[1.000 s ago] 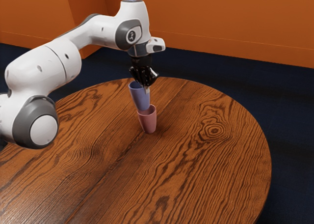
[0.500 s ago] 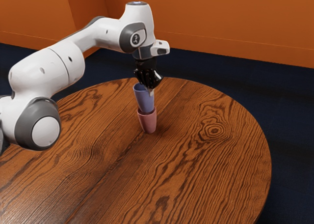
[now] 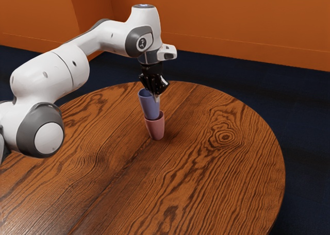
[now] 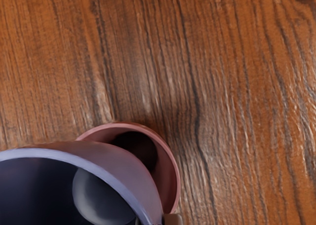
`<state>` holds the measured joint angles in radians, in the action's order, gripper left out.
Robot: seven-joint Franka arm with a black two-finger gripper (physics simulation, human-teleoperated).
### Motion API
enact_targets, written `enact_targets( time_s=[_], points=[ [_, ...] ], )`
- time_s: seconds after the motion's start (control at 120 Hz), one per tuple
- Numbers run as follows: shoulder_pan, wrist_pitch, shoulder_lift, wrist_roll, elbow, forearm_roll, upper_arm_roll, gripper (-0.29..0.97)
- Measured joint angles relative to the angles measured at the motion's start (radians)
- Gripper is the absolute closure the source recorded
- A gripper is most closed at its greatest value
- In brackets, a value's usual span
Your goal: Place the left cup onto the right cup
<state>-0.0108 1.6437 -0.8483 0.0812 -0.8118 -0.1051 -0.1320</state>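
A lavender-blue cup (image 3: pixel 149 105) stands tilted with its base inside the pink cup (image 3: pixel 155 128), which is upright near the middle of the round wooden table (image 3: pixel 216 183). My gripper (image 3: pixel 153 92) is at the blue cup's rim, shut on its wall from above. In the wrist view the blue cup (image 4: pixel 106 168) sits just under my hand, and the pink cup's rim (image 4: pixel 169 161) shows behind it with part of its dark inside still uncovered.
The wooden table stretches wide toward the exterior view's right and front. Orange walls and a dark blue floor (image 3: pixel 289 90) lie beyond the table edge.
The blue cup came down into the pink cup and stood straighter, then my hand shifted slightly toward the exterior view's left, tilting the cup a little again.
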Motion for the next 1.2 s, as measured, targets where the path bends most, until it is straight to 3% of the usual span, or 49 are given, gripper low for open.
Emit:
enact_targets(
  time_s=[0.633, 0.925, 1.2],
  points=[
    [0.014, 0.018, -0.025, 0.001, 0.001, -0.017, -0.035, 0.78],
    [0.021, 0.019, -0.023, 0.001, -0.005, -0.017, -0.043, 0.26],
    [0.011, 0.009, 0.036, -0.008, -0.030, -0.020, -0.039, 0.07]
  ],
)
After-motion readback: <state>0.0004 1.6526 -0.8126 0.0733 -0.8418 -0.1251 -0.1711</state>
